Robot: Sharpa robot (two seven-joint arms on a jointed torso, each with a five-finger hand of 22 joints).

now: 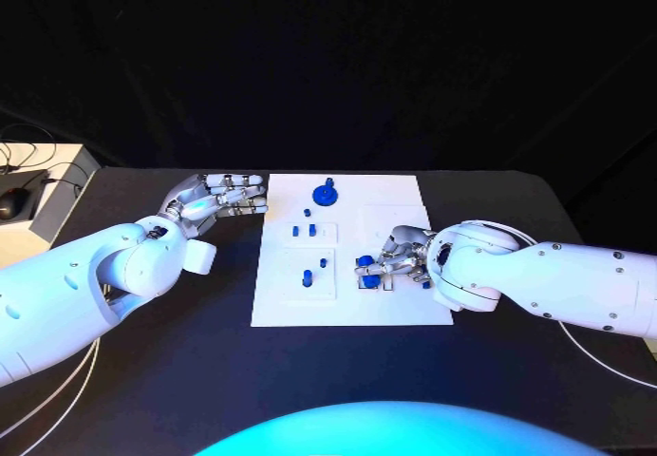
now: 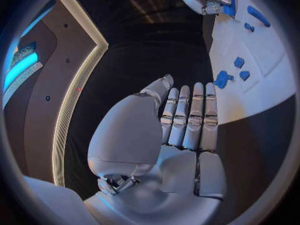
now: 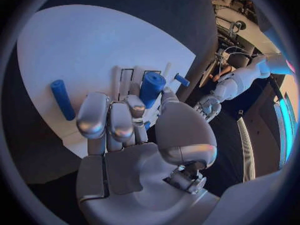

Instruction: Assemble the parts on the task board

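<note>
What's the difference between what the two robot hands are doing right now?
The right hand is over the task board, fingers curled around a blue part; the left hand holds nothing. The right hand is bent in a grip, while the left hand's fingers lie straight and close together. The left hand sits off the board beside its edge, over the black table. Both are silver hands on white arms.

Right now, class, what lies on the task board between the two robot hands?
In the head view, small blue parts stand on the task board between the left robot hand, off the board's edge, and the right robot hand, which grips a blue piece.
</note>
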